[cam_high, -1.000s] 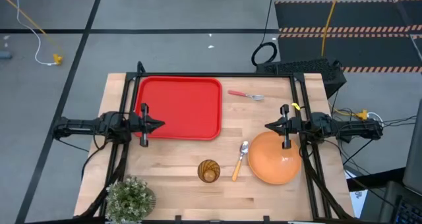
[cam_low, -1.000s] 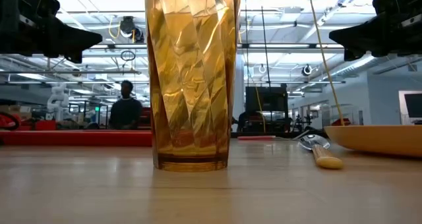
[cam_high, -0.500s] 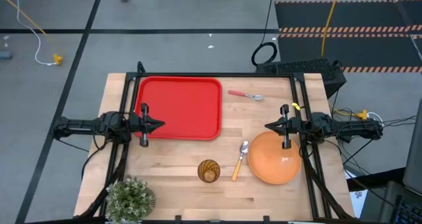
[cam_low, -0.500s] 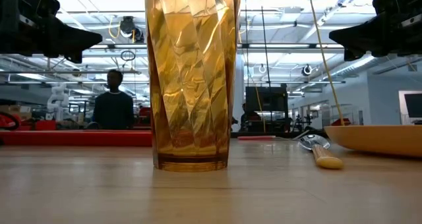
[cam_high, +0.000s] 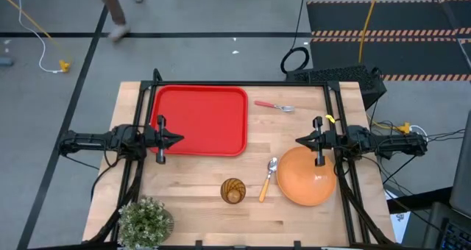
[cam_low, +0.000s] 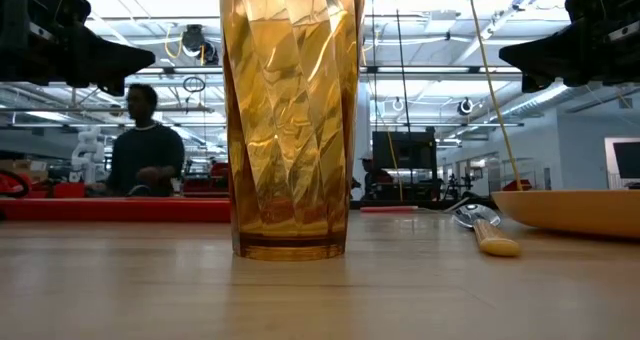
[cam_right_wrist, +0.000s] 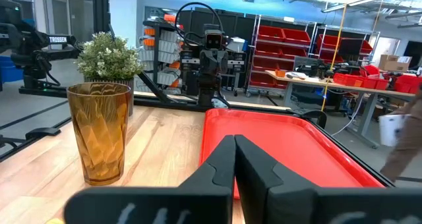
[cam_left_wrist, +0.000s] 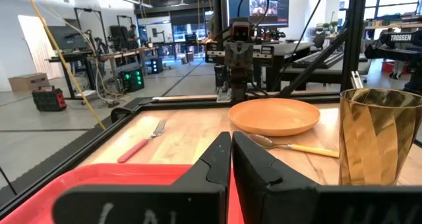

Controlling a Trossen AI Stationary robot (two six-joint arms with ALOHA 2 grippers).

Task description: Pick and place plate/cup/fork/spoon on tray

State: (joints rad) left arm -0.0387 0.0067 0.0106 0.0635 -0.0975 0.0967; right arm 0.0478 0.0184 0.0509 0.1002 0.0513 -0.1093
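Both hands wait pressed together; nothing is on the tray yet.
Left hand [cam_high: 176, 139] hovers over the tray [cam_high: 199, 121]; the light, stiff cup [cam_high: 233, 190], spoon [cam_high: 266, 179], fork [cam_high: 274, 105] and plate [cam_high: 307, 175] lie on the table by the right hand [cam_high: 300, 141]. Likely slick: pinch the rim or handle.

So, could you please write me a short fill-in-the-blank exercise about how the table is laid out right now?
1. The tray has ____ of the tableware on it.
2. The spoon lies between the cup and the ____.
3. The fork lies on the bare wood beside the ____.
4. The left gripper hangs over the tray with its fingers ____.

Missing words: none; plate; tray; shut
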